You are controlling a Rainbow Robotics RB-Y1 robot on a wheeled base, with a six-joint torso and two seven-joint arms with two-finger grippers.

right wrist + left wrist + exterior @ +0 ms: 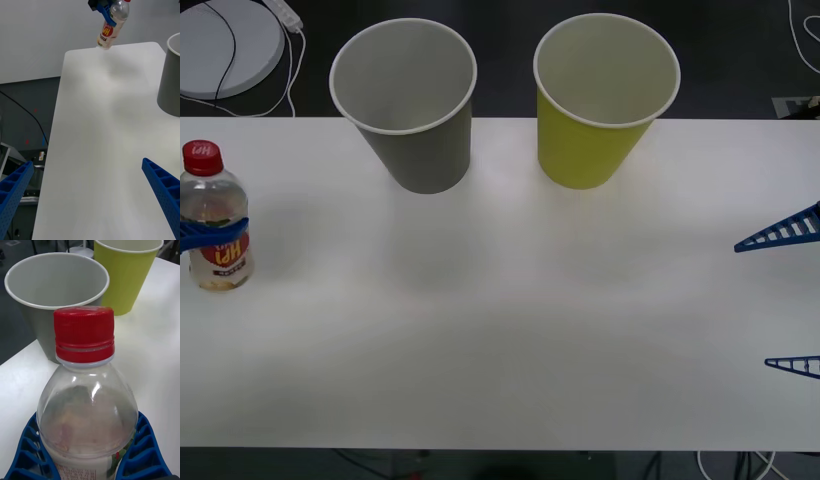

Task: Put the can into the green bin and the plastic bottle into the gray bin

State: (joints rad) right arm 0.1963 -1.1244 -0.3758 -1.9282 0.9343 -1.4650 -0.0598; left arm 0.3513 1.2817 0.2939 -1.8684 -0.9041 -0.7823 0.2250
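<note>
At nine o'clock over the white table [510, 330], the left gripper [88, 461] is clamped around the upright plastic bottle [213, 225]; the gray bin [408, 105] stands at eleven o'clock, the green bin [600, 100] at one; the right gripper [792, 298] waits at three, jaws apart; a loose hold could let the bottle slip or tip.

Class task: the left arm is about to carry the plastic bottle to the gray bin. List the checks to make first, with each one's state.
1. Left gripper fingers closed around the plastic bottle: ok.
2. Bottle upright, red cap on: ok.
3. Gray bin upright, mouth open: ok.
4. Green bin stands apart from the gray one: ok.
5. Right gripper open at the table's far right, off the path: ok.
6. Bottle lifted off the table: ok.
</note>
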